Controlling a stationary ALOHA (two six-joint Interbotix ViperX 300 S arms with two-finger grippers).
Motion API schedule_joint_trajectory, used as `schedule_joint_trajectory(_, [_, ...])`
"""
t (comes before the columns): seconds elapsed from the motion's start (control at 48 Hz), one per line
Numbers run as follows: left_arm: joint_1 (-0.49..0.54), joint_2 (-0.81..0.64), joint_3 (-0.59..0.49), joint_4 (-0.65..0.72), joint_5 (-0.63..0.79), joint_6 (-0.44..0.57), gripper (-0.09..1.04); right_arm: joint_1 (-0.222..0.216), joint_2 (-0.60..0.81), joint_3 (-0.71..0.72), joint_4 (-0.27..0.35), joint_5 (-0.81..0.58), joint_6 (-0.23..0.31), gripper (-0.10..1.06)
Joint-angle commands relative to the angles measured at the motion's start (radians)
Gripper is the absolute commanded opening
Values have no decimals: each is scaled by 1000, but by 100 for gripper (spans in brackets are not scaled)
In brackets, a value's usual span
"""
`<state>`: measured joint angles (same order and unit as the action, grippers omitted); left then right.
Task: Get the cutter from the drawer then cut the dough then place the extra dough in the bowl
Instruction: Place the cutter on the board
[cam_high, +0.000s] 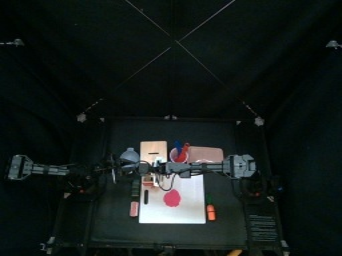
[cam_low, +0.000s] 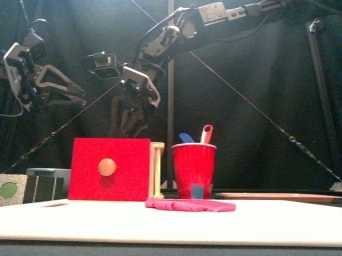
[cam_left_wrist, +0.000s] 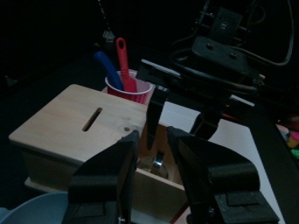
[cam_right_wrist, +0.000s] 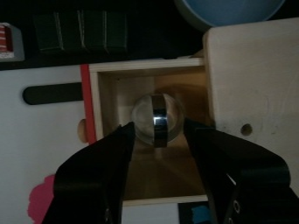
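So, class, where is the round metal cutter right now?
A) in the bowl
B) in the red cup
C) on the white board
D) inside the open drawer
D: the right wrist view shows the cutter lying inside the pulled-out drawer, the right gripper open around it.

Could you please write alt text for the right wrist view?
The right gripper, jaws open, hangs over a round metal cutter lying in the wooden box's open drawer. A blue-grey bowl sits beside the box; pink dough lies on the white board.
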<state>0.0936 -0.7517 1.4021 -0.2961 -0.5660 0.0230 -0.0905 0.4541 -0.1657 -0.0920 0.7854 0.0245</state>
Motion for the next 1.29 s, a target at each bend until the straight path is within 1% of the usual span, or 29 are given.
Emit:
schedule_joint_trajectory(0.021, [8, 2, -6, 0, -3, -2, 72, -6, -20, -29, 2, 0, -2, 83])
schedule_joint_trajectory(0.312, [15, 2, 3, -5, -3, -3, 72, 2, -6, -38, -2, 2, 2, 82])
schedule_joint_trajectory(0.396, [15, 2, 5, -11, -3, -3, 72, 2, -5, -40, -2, 6, 0, 77])
schedule_joint_trajectory(0.521, [15, 2, 6, -14, 3, -3, 72, 0, 3, -41, -2, 6, 0, 66])
schedule_joint_trajectory(0.625, [15, 2, 6, -17, 6, -3, 72, 2, 8, -44, -2, 8, 0, 61])
schedule_joint_trajectory(0.771, [15, 0, 9, -21, 8, -3, 72, 2, 11, -57, -2, 11, 0, 57])
schedule_joint_trajectory(0.896, [15, 2, 11, -23, 8, -3, 72, 2, 9, -78, -5, 41, 0, 51])
schedule_joint_trajectory(1.104, [17, 2, 12, -23, 8, -3, 72, 5, -2, -117, -3, 77, 0, 50])
schedule_joint_trajectory(1.292, [25, 2, 12, -23, 8, -3, 72, 8, -31, -170, -6, 135, 0, 50])
